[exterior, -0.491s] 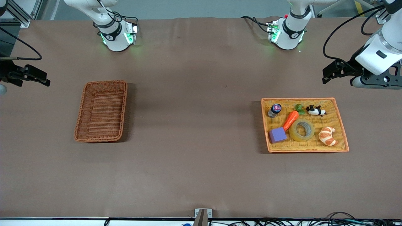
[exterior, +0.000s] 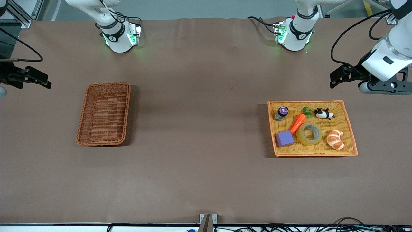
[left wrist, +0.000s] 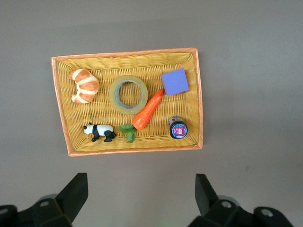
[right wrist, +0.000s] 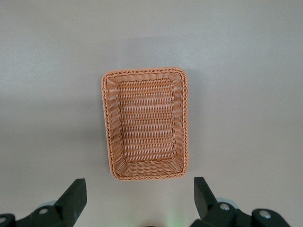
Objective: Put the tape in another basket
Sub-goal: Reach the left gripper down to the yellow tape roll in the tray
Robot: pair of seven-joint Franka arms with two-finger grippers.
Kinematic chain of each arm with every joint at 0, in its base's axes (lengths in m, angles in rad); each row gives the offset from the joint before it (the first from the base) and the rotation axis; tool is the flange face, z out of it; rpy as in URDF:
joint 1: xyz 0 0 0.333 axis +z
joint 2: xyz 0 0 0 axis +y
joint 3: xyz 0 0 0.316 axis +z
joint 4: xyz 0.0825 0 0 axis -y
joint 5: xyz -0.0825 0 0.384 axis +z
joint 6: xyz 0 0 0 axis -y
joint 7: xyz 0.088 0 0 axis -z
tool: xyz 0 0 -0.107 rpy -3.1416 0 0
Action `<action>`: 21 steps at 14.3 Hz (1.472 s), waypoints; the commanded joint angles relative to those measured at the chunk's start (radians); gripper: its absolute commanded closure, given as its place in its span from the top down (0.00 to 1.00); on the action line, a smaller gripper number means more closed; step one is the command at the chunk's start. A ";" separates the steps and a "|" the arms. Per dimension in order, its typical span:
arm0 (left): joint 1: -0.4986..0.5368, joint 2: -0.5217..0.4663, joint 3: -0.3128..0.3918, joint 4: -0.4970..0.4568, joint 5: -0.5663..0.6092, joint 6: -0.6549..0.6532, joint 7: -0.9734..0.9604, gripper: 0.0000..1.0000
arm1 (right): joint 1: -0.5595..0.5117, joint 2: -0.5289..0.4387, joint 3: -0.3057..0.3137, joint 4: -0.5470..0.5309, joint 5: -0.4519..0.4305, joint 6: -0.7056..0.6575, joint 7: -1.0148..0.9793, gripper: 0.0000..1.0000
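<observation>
nothing of the task is done yet, judging from how things lie: the tape (exterior: 309, 133) lies flat in the yellow tray (exterior: 349, 129) at the left arm's end of the tabletop (exterior: 199, 129), and the reddish-brown basket (exterior: 104, 114) at the right arm's end holds nothing. in the tray the tape sits between the purple block (exterior: 284, 139) and the croissant (exterior: 335, 139), with the carrot (exterior: 298, 122) touching or just beside its rim; the panda figure (exterior: 323, 113) and the small jar (exterior: 281, 113) lie farther from the front camera. the left tool (left wrist: 139, 198) hangs in the air over bare tabletop just beside the tray's edge nearest the robots' bases, its jaws spread wide and holding nothing; its wrist view looks straight down on the tray. the right tool (right wrist: 137, 198) waits at its own end, off the basket's outer side, equally wide open and empty. what is left, as i judge it, is the whole job: bring a tool down over the tape, grip it, lift it clear of the carrot and block, carry it along the tabletop and let it go in the basket.
</observation>
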 commanded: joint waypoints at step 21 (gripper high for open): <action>0.008 0.408 0.145 -0.238 -0.018 0.592 0.046 0.95 | -0.009 -0.019 0.003 -0.022 0.017 0.010 -0.009 1.00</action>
